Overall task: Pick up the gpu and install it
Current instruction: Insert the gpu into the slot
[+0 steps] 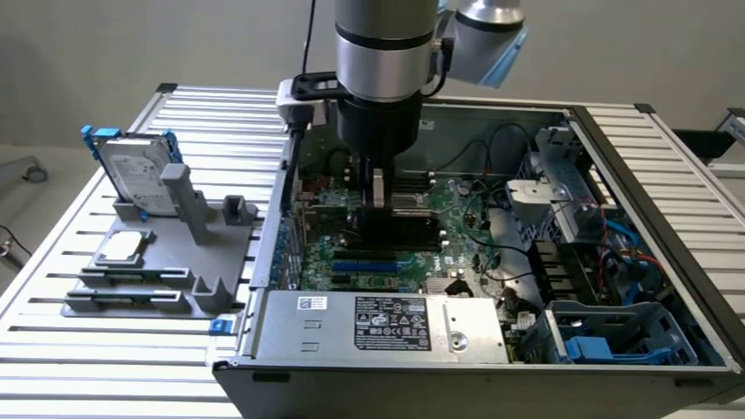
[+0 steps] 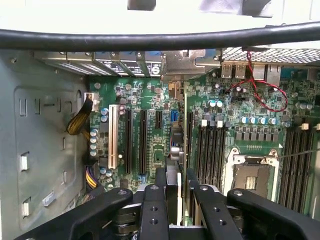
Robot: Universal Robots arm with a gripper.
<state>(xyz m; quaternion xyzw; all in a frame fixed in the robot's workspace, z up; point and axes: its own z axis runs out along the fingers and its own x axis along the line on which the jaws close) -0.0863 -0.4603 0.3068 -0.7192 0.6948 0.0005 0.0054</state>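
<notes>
Clenching the hand on the thin gpu, holding it on edge low over the green motherboard inside the grey metal case. Running lengthwise along the long black slots, black cover facing the exterior view.

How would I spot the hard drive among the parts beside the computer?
Find the open computer case, then the grey holder on the table at the exterior view's left of it. The hard drive stands on edge at the holder's far end. It is a silver slab with blue side rails, unlike the small square chip lying flat nearer the camera.
</notes>
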